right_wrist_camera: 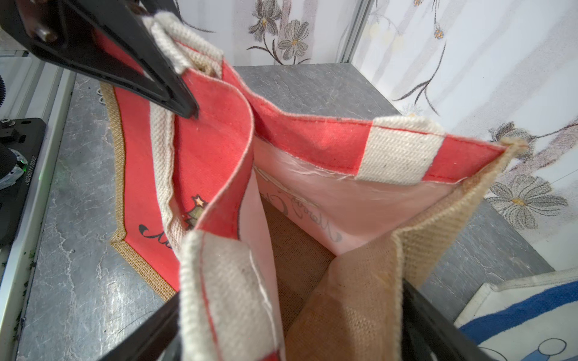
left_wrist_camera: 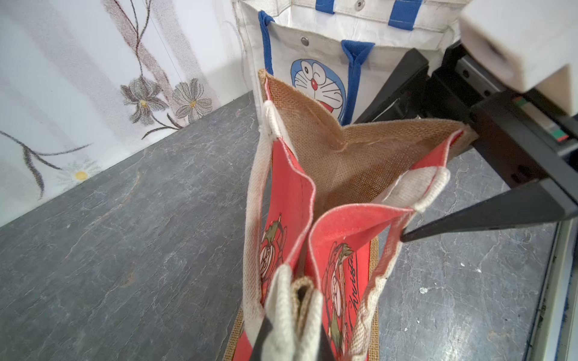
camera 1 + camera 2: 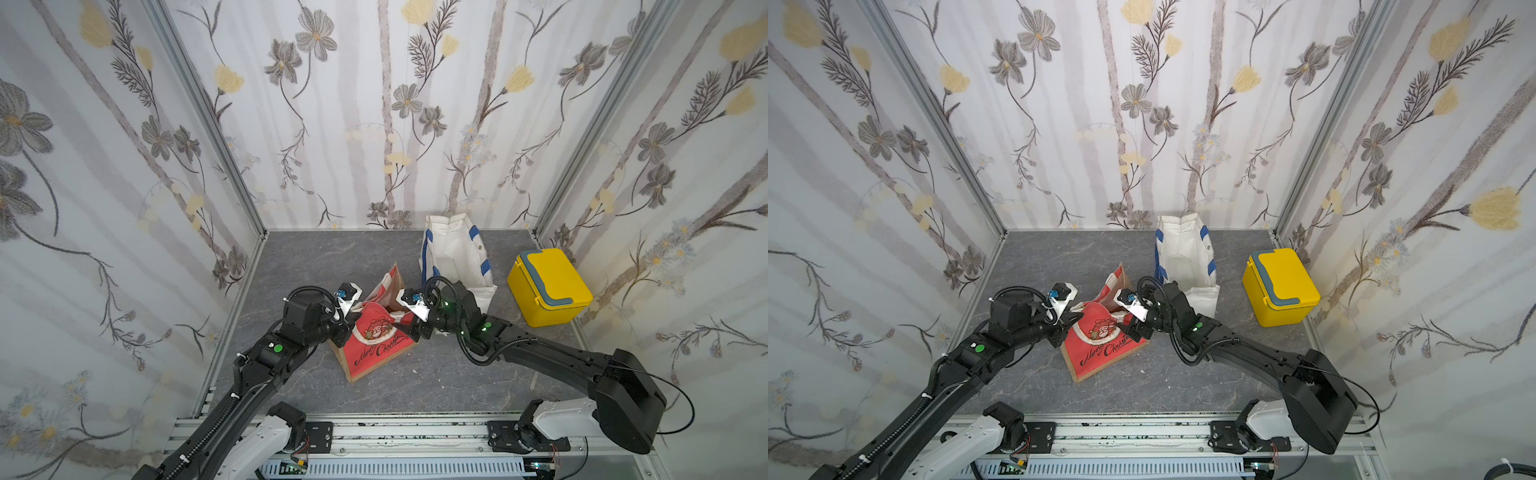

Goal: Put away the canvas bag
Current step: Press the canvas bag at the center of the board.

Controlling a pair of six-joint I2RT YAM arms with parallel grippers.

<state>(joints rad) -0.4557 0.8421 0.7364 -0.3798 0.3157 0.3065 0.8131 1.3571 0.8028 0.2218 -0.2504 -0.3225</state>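
The canvas bag [image 3: 374,349] is red with Christmas print, cream handles and burlap sides. It stands half-collapsed at the middle of the grey floor, its mouth open in the right wrist view [image 1: 312,140]. My left gripper [image 3: 353,318] is at its left end, shut on the bunched cream handle and burlap rim [image 2: 292,331]. My right gripper [image 3: 409,328] is at the opposite end. Its jaws are wide apart and straddle that end [image 1: 291,312], a cream strap against one finger and the burlap side against the other.
A white bag [image 3: 453,257] with blue handles and a cartoon cat face stands open just behind the red bag, near the back wall. A yellow lidded box [image 3: 548,286] sits at the right by the wall. Flowered walls enclose three sides.
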